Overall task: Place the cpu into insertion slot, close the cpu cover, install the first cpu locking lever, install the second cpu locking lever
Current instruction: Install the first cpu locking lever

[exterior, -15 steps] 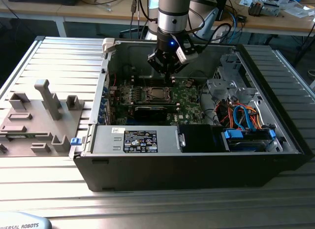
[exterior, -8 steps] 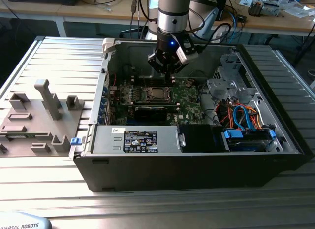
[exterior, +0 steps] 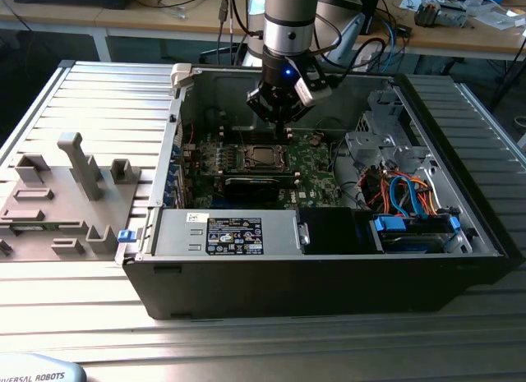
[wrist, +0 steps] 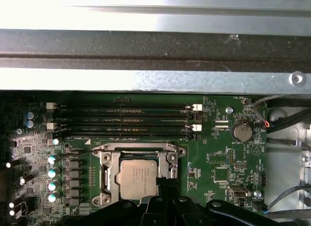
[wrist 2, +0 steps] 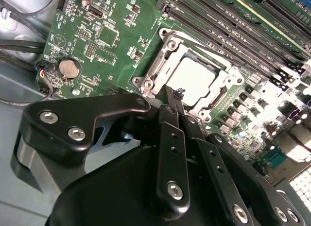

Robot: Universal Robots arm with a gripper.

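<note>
Since the cpu already lies flat in the insertion slot with the cpu cover down around it, I think I am at the lever-locking step, my claw pinched shut at the slot's edge, which needs a slow, careful push.
</note>
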